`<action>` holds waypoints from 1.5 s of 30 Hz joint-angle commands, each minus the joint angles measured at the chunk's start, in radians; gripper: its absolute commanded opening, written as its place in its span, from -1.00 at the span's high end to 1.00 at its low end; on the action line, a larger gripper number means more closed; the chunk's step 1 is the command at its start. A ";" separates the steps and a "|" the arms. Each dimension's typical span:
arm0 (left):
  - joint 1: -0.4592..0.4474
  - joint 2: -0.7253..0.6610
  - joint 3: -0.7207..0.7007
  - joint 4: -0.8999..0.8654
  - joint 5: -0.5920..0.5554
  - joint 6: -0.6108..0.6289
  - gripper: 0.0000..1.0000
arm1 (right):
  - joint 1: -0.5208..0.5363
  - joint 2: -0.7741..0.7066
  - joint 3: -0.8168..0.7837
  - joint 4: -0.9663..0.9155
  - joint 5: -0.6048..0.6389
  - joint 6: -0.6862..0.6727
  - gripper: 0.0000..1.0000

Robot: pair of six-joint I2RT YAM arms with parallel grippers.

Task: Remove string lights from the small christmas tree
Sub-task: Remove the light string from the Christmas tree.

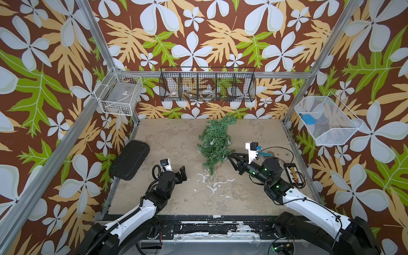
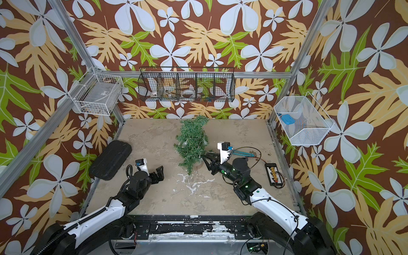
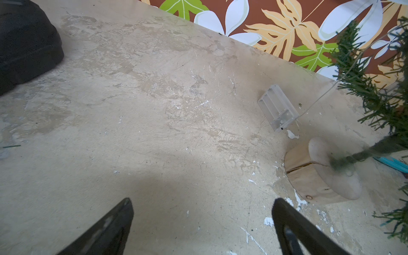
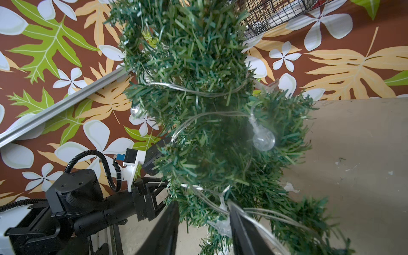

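The small christmas tree point(image 1: 215, 141) point(image 2: 192, 141) stands leaning at the middle back of the table on a round wooden base point(image 3: 324, 174). The string lights point(image 4: 263, 140) wind around its branches as a thin clear wire with globe bulbs point(image 1: 211, 143). The wire runs down to a clear battery box point(image 3: 277, 108) on the table. My right gripper point(image 1: 230, 157) point(image 4: 203, 205) is at the tree's lower right side, open, with needles, wire and a clear star bulb in the gap between its jaws. My left gripper point(image 1: 182, 174) point(image 3: 203, 203) hovers open over bare table left of the tree.
A black case point(image 1: 130, 160) lies at the table's left edge. A black terminal board with cables point(image 1: 293, 174) and a teal tool point(image 1: 265, 153) lie behind my right arm. Wire baskets hang on the back wall point(image 1: 207, 85), left wall point(image 1: 120, 95) and right wall point(image 1: 326, 120).
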 commanded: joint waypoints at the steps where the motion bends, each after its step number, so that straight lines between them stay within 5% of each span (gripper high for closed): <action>1: 0.001 -0.002 0.005 0.006 -0.013 -0.005 -1.00 | 0.013 0.020 0.022 -0.009 0.043 -0.065 0.17; 19: 0.000 -0.012 0.002 0.005 -0.020 -0.006 -1.00 | 0.071 0.107 0.076 -0.033 0.201 -0.175 0.14; 25: 0.001 -0.015 0.000 0.004 -0.022 -0.005 -1.00 | 0.071 0.089 0.071 -0.040 0.209 -0.164 0.61; 31: 0.000 -0.015 0.001 0.007 -0.023 -0.006 -1.00 | 0.071 0.012 0.063 -0.088 0.221 -0.165 0.87; 45: 0.000 -0.013 0.000 0.005 -0.021 -0.005 -0.99 | 0.070 -0.113 0.169 -0.255 0.256 -0.193 1.00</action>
